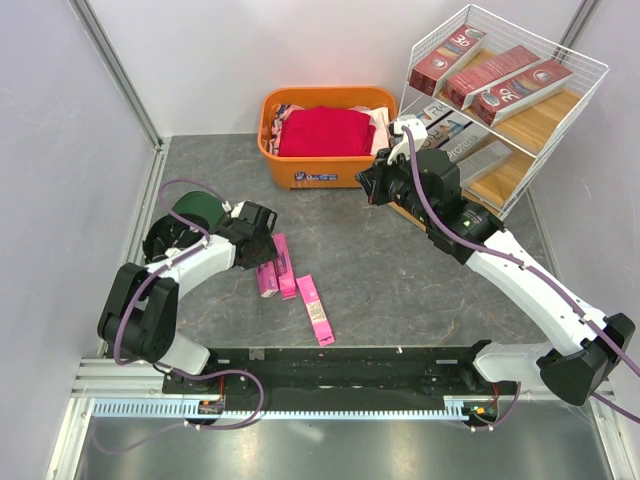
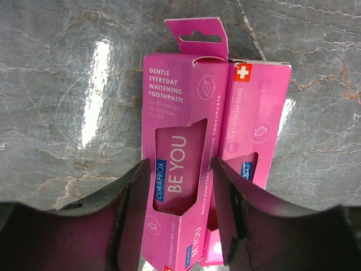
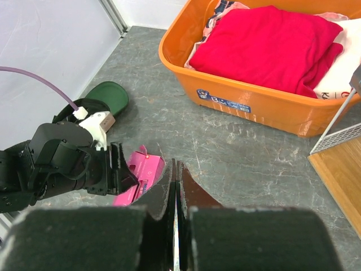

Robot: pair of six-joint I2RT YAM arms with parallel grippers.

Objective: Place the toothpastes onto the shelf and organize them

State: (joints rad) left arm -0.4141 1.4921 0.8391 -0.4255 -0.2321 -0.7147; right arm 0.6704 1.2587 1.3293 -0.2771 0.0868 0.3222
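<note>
Three pink toothpaste boxes (image 1: 285,265) lie on the table (image 1: 420,280) in front of the left arm — two touching side by side, a third box (image 1: 317,308) just apart. The left claw (image 2: 180,189) is open with its fingers (image 2: 132,220) astride the long sides of the BE YOU box (image 2: 172,164), not yet gripping it. The box's long axis runs straight out from the wrist. The shelf (image 1: 590,70) stands well off at the far right, nearer the right claw (image 3: 175,186) — pinched shut on nothing. A carry rightward looks due.
</note>
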